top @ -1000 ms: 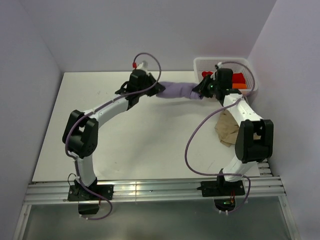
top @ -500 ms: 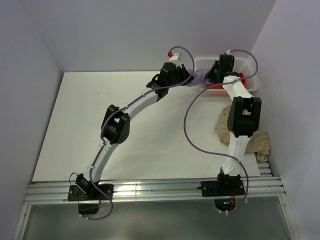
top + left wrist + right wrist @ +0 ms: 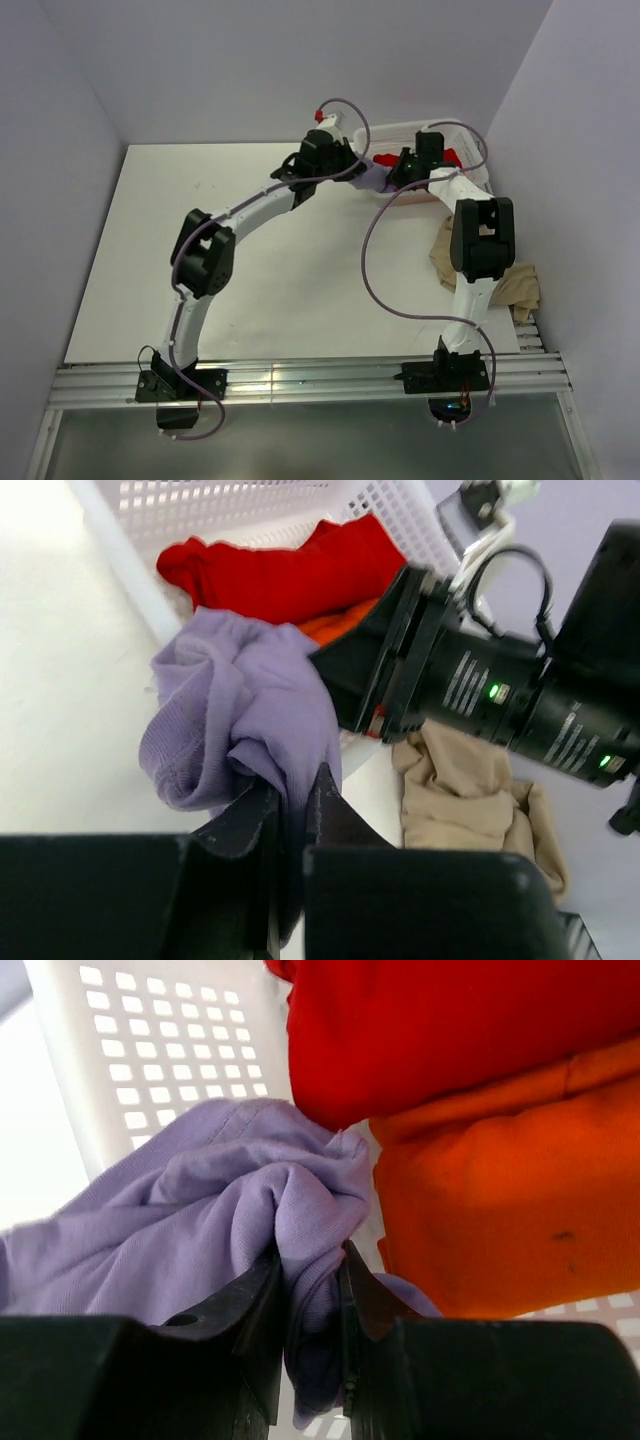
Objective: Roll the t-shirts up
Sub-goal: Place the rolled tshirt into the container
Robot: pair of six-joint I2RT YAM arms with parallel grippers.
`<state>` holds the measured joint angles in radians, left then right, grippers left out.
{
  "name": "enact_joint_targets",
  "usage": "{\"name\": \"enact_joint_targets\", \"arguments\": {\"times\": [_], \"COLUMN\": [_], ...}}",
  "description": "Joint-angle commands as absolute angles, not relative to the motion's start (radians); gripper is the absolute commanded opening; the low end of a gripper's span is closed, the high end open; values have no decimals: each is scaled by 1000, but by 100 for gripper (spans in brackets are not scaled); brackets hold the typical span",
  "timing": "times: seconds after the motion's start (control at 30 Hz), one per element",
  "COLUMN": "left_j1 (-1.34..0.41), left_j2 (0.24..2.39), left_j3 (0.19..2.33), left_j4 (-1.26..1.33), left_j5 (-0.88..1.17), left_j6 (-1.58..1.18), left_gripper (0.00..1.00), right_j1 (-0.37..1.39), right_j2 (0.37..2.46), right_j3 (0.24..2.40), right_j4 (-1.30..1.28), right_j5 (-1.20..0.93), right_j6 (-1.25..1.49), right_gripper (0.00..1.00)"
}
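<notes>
Clenching one lavender t-shirt [image 3: 240,720], both arms' [image 3: 240,205] [image 3: 480,235] jaws meet beside one red t-shirt [image 3: 290,570], one orange t-shirt [image 3: 500,1210], one basket [image 3: 150,1070].

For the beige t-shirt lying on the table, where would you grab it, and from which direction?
Pinch a raised fold of the beige t-shirt near its outer edge, clear of the right arm, coming straight down. It lies crumpled low on the table, so a sideways approach would likely find nothing to close on, and the arm hides its middle in the top view.
</notes>
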<state>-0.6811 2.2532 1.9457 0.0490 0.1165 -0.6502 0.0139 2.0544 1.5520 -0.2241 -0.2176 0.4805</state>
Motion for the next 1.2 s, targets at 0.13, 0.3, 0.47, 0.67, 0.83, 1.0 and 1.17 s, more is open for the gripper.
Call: {"name": "enact_joint_targets", "arguments": {"times": [0.13,0.3,0.47,0.67,0.83,1.0,1.17], "left_j1": [-583,-523,-528,-580,-614,-621,-626], "left_j2": [1889,1732,1674,1704,1781,1897,1973], "left_j3": [1645,1477,1424,1430,1483,1545,1566], "left_j4": [35,32,8,3,3,-15,-9], "left_j5": [107,149,170,130,112,124,120], "left_j6": [-679,-709,-745,-759,-761,-769,-770], "left_gripper": [0,0,0,0,0,0,0], "right_j1": [233,290,230,132,38,-34,-58], "right_j2": [1858,1780,1741,1759,1750,1741,1730], "right_j3": [1329,1311,1374,1436,1401,1387,1381], "right_j4": [-183,-199,-280,-342,-324,-310,-314], "right_j5": [-325,-357,-403,-485,-534,-541,-535], "right_j6": [483,495,437,360,354,362,367], "right_gripper": [0,0,0,0,0,0,0]}}
